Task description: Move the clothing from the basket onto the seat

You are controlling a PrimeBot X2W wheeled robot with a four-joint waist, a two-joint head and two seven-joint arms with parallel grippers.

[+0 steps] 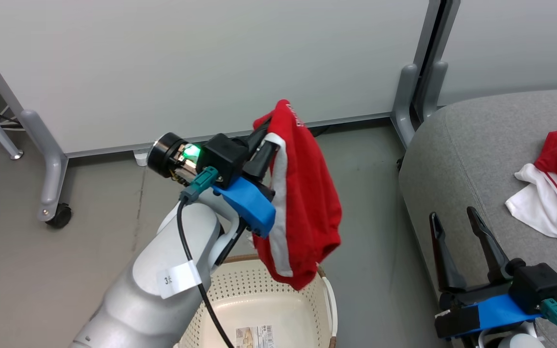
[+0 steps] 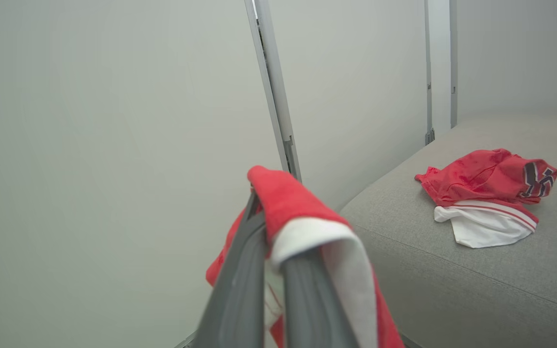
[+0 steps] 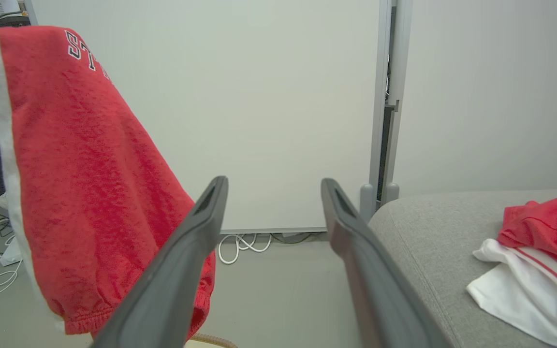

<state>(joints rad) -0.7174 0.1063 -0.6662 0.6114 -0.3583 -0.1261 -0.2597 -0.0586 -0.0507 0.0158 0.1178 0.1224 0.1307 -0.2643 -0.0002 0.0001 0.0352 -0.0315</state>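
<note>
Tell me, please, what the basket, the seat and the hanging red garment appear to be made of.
The basket: probably moulded plastic, off-white and smooth, given its regular grid of holes; its brown rim looks woven. The seat: grey upholstery fabric, matte, with a fine weave grain. The hanging red garment: soft knit cloth, perhaps fleece or jersey; it drapes limply and its surface looks fuzzy.

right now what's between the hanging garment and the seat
Just bare grey floor, as the head view shows, between the hanging garment and the seat.
</note>
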